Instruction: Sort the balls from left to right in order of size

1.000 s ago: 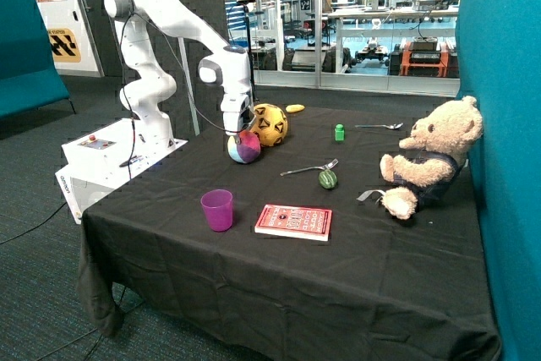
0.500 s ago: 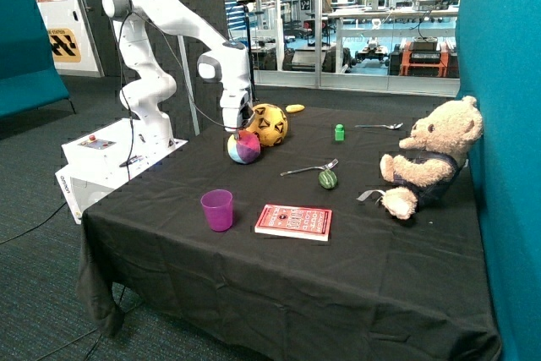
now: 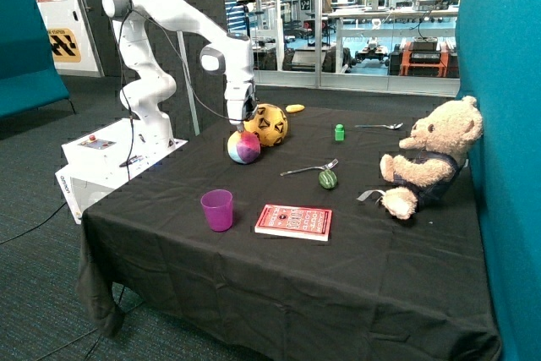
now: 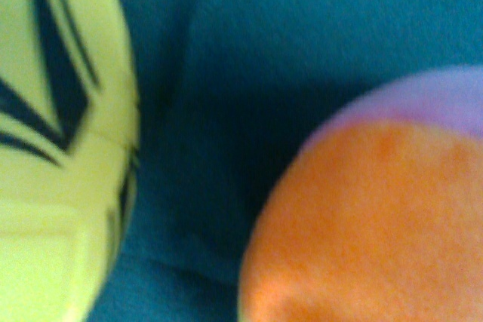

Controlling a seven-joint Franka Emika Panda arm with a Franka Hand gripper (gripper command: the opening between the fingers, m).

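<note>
Since a second ago the gripper (image 3: pixel 243 124) is lifting off the multicoloured ball (image 3: pixel 244 148) and shifting slightly toward the yellow football (image 3: pixel 269 124); the ball itself is sitting where it was. We are seeing no other change on the worktop (image 3: pixel 254 268).

We are noting three balls on the black cloth: the yellow football at the far side, the multicoloured ball touching or just beside it nearer the camera, and a small green ball (image 3: pixel 327 178) well apart, next to a fork (image 3: pixel 309 167). In the outside view they are running medium, large, small from left to right, though not in a tidy row.

The gripper is hanging directly above the multicoloured ball, just clear of its top. The wrist view is showing the football (image 4: pixel 60 141) on one side and the multicoloured ball's orange panel (image 4: pixel 370 231) on the other, with bare cloth between them. So the ball is lying straight below and a little to one side of the jaws. Being round, it is offering no long axis to align with.

We cannot tell whether the jaws are spread or pressed together; nothing is showing between them.

Also present: purple cup (image 3: pixel 217 209), red book (image 3: pixel 294 221), teddy bear (image 3: pixel 429 165).
</note>
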